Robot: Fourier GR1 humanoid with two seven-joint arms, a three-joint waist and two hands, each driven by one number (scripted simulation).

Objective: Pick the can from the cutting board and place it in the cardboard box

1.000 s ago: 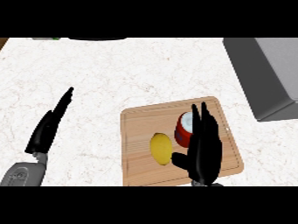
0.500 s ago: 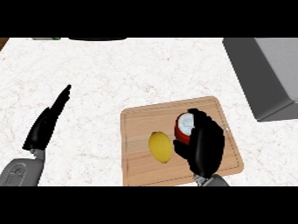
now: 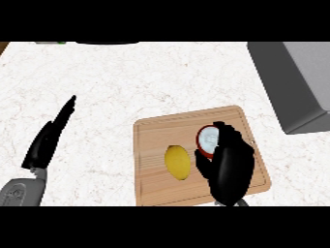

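Observation:
A red can (image 3: pixel 207 139) with a pale top stands on the wooden cutting board (image 3: pixel 153 191), right of centre. My right hand (image 3: pixel 230 169) lies over the can's right side. Its fingers curl round the can's far and right edge, its thumb sits at the can's lower left, and much of the can is hidden. The can is still on the board. A grey open box (image 3: pixel 303 82) stands at the right edge, beyond the board. My left hand (image 3: pixel 50 140) rests open at the left, fingers pointing away.
A yellow lemon (image 3: pixel 178 162) lies on the board just left of the can and the hand. A dark object (image 3: pixel 107 42) shows at the counter's far edge. White marble counter spreads between the board and the left hand.
My right hand has shifted slightly to the right at the can, and its fingers have gone from straight to curled round it. The left hand, lemon and board have stayed put.

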